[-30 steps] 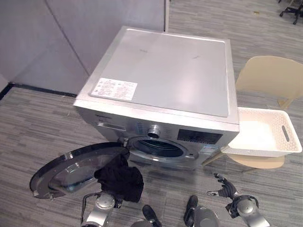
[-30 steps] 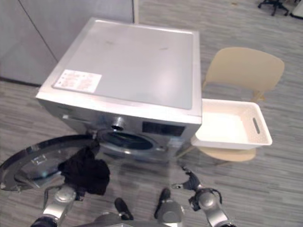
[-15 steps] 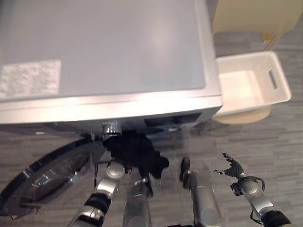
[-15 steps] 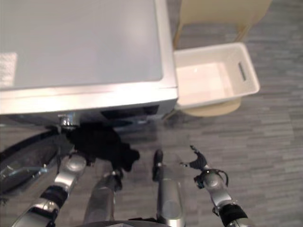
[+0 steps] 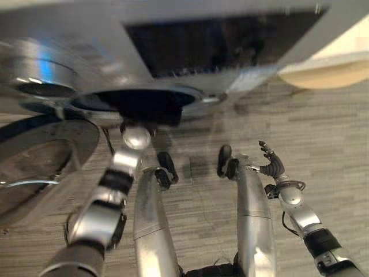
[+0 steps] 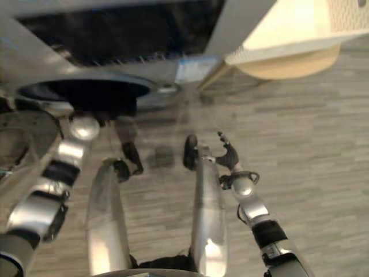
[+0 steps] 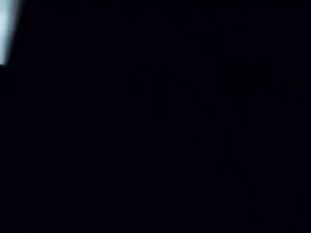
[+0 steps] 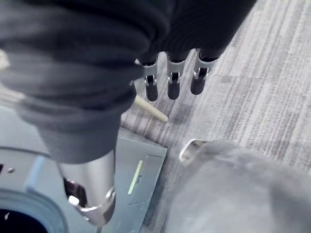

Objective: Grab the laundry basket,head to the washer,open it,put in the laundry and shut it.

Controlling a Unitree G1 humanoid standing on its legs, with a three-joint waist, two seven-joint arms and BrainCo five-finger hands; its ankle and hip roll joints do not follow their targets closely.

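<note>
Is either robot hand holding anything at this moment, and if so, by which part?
The right robot hand hangs relaxed over the floor, holding nothing. The left arm reaches into the washer's drum opening; its hand is hidden inside, so a hold cannot be told.

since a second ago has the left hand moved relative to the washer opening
Yes. A second ago it held the dark laundry out in front of the open door; now the left arm reaches into the washer's drum opening, with the hand hidden inside.

Open door left of washer; basket on its right.
</note>
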